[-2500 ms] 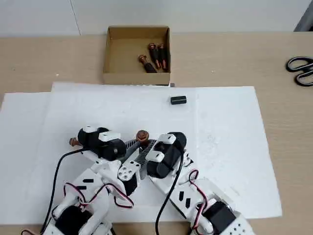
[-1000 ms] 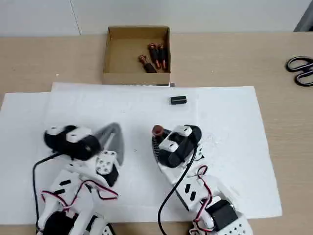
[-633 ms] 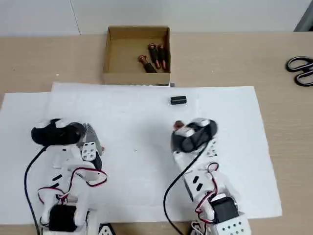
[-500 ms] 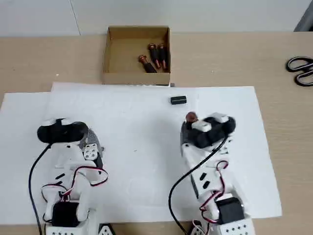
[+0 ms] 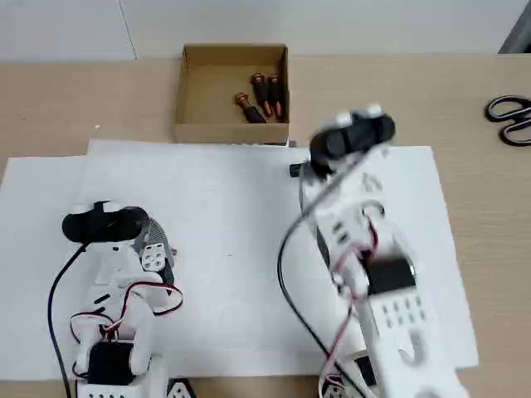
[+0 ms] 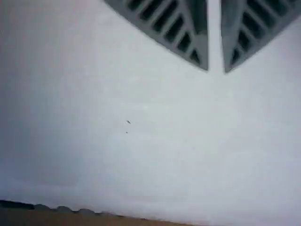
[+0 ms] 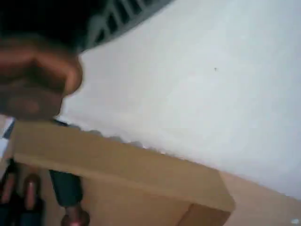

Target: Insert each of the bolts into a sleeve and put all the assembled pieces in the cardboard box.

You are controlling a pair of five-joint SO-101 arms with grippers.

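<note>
- Since half a second ago the right gripper (image 5: 312,172) has shot forward from mid-sheet to the far paper edge, just short of the cardboard box (image 5: 231,133). The left side is unchanged.
- The right gripper is clenched on a copper-headed bolt (image 7: 36,77). It's blurred, so I can't tell whether it's assembled.
- The box's near wall sits between the bolt and the box interior. Three assembled pieces (image 5: 261,95) lie inside, in the right half.
- A loose black sleeve (image 5: 294,170) lies on the paper sheet (image 5: 232,215), mostly hidden under that arm in the high view.
- The left gripper (image 6: 215,63) is over bare paper, fingers nearly together with a thin slit, gripping nothing.
- Scissors (image 5: 508,118) are on the table (image 5: 83,91), far right, well apart.
</note>
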